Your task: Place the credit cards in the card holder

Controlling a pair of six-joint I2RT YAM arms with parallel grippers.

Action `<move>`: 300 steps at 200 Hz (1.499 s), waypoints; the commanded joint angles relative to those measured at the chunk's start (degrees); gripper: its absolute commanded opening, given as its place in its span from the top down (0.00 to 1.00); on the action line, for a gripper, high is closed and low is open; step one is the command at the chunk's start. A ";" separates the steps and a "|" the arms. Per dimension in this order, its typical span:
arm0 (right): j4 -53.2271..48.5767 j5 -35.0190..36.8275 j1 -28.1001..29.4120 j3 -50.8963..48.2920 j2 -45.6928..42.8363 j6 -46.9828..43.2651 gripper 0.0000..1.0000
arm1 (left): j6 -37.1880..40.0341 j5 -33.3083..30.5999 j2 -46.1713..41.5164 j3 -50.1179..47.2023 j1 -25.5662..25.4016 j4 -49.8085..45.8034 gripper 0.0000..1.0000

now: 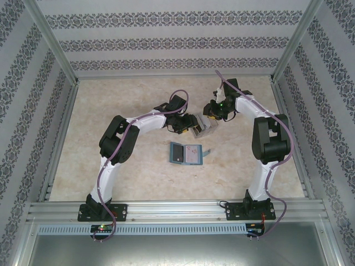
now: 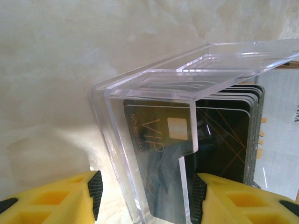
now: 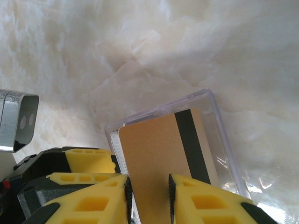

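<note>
I'm clamping the clear plastic box (image 2: 154, 154) with my left gripper (image 2: 145, 196) while my right gripper (image 3: 148, 196) is open over a tan card (image 3: 154, 158), the open teal wallet (image 1: 185, 153) still awaiting cards.

Two arms, each with one claw: the left claw (image 2: 145, 196) and the right claw (image 3: 148, 198). One clear box (image 2: 154, 93) holds a stack of cards (image 2: 224, 135); the edges are too tightly packed to count exactly, but there are several, with one tan card (image 3: 154, 158) at the front in the right wrist view. One teal holder (image 1: 186, 153) lies open on the surface (image 1: 111, 100).
</note>
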 commanded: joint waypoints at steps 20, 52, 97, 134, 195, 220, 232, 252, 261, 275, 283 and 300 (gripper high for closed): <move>-0.23 -3.30 0.21 -0.82 -1.64 1.07 0.72 | -0.56 0.69 -0.04 -0.20 0.14 0.54 0.44; 0.06 -3.48 0.19 -1.08 -1.50 1.32 0.74 | -0.56 0.82 0.02 -0.27 0.14 0.48 0.44; -0.05 -3.39 0.10 -1.21 -1.55 1.41 0.79 | -0.67 1.08 0.10 -0.24 0.13 0.68 0.44; 0.03 -4.13 -0.08 -1.13 -1.75 1.50 0.79 | -0.75 1.15 0.30 -0.10 0.14 0.79 0.44; 1.08 -6.11 -0.43 -1.74 -1.83 2.34 0.80 | -0.82 1.25 0.32 -0.26 0.14 0.78 0.44; 1.26 -6.20 -0.52 -1.87 -1.75 2.46 0.78 | -0.83 1.35 0.30 -0.26 0.13 0.79 0.44; 1.27 -6.37 -0.61 -1.96 -1.67 2.47 0.77 | -0.85 1.35 0.32 -0.27 0.13 0.83 0.44; 1.26 -6.51 -0.61 -2.00 -1.66 2.51 0.75 | -0.85 1.35 0.35 -0.26 0.15 0.88 0.44; 1.25 -6.46 -0.65 -2.05 -1.66 2.51 0.75 | -0.85 1.40 0.34 -0.32 0.12 0.88 0.44; 1.26 -6.46 -0.69 -2.05 -1.58 2.51 0.76 | -0.89 1.35 0.43 -0.35 0.12 0.87 0.44; 1.30 -6.40 -0.69 -1.97 -1.57 2.60 0.76 | -0.93 1.42 0.41 -0.32 0.10 0.96 0.44; 1.31 -6.21 -0.77 -2.05 -1.48 2.69 0.78 | -0.93 1.44 0.42 -0.35 0.14 0.97 0.44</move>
